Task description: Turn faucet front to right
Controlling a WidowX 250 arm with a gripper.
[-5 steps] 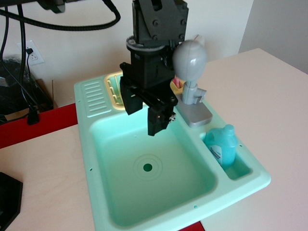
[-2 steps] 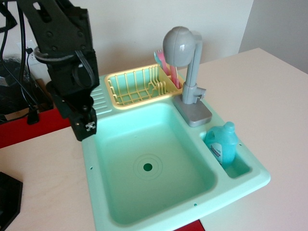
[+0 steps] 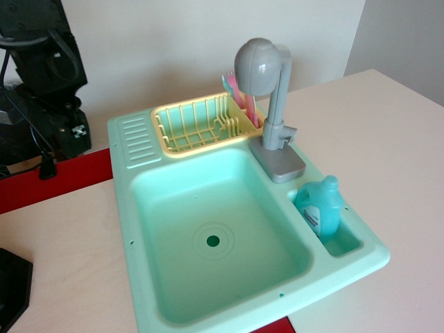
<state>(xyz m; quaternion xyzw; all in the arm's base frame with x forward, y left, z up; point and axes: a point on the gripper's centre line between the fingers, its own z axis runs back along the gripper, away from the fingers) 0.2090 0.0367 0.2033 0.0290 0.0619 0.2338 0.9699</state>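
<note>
The grey toy faucet (image 3: pixel 276 132) stands upright on its rectangular base at the back right rim of the mint green sink (image 3: pixel 146 277). Its arm angles to the left, and the round head (image 3: pixel 253 66) hangs over the right end of the yellow dish rack. My black gripper (image 3: pixel 69 128) is far off to the left, beyond the sink's back left corner, well apart from the faucet. It holds nothing that I can see, and its fingers do not show clearly against the dark background.
A yellow dish rack (image 3: pixel 198 125) with pink and blue utensils (image 3: pixel 236 87) sits at the sink's back. A blue soap bottle (image 3: pixel 320 208) stands in the small right compartment. Black cables and a wall socket are at the far left. A black object (image 3: pixel 10 288) lies at the lower left.
My arm has pulled away from the faucet, leftward and back, out past the sink. The faucet's head has swung from facing the front to the left, over the rack.
</note>
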